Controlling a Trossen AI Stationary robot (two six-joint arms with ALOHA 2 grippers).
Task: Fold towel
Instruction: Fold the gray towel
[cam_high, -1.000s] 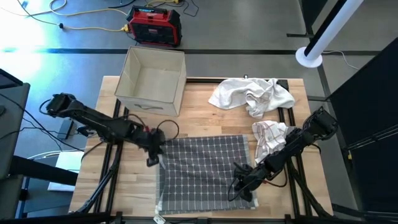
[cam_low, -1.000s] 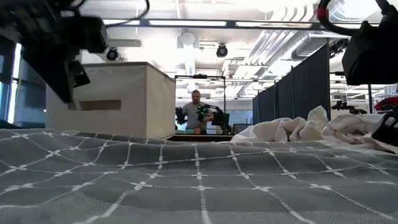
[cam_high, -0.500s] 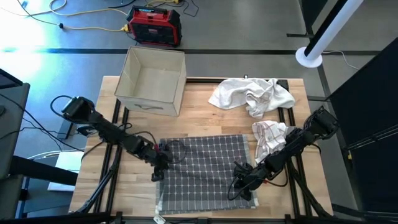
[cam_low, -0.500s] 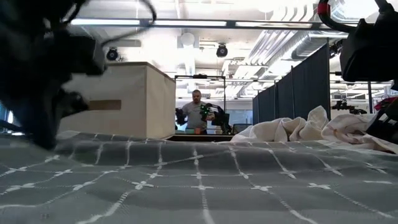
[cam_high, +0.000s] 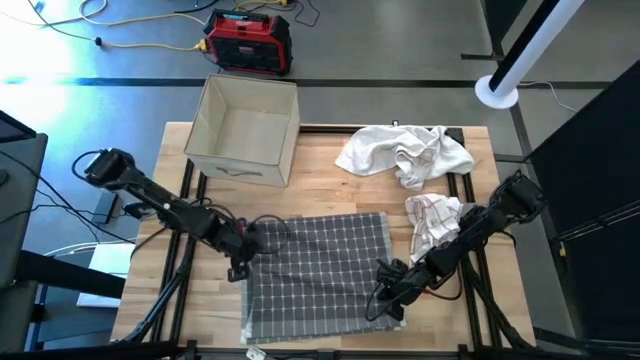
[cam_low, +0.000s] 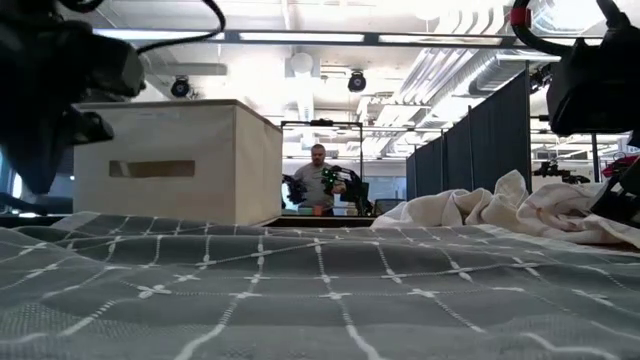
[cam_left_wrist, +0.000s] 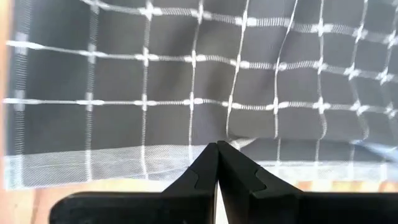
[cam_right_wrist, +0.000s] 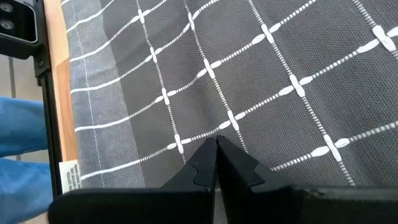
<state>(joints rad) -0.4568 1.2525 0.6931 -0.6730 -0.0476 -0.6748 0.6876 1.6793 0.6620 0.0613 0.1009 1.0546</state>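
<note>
A light wooden table (cam_high: 330, 165) fills the middle of the high view. Spread over its near half lies the task's grey grid-patterned towel (cam_high: 315, 275), mostly flat with soft ripples, its white-lined weave filling the foreground of the low view (cam_low: 320, 290).

At the far left corner of the table stands an open beige fabric storage box (cam_high: 245, 130), empty inside, with a handle slot showing on its side in the low view (cam_low: 170, 160). Beside it, toward the far right, sits a crumpled white cloth (cam_high: 405, 152), and nearer the right edge a smaller bunched white checked towel (cam_high: 432, 222), just beside the grey towel's right border.

The left gripper (cam_high: 240, 262) rests at the grey towel's left edge; in its wrist view the two dark fingers (cam_left_wrist: 233, 180) are pressed together over the woven hem, and whether cloth is caught between them cannot be told. The right gripper (cam_high: 392, 290) sits low at the towel's near right area, its fingers (cam_right_wrist: 233, 165) likewise closed tip to tip against the fabric, with a grip on the cloth not clear to see.

Beyond the table on the floor stands a red and black power unit (cam_high: 249, 42). A person (cam_low: 317, 183) shows far back in the room.
</note>
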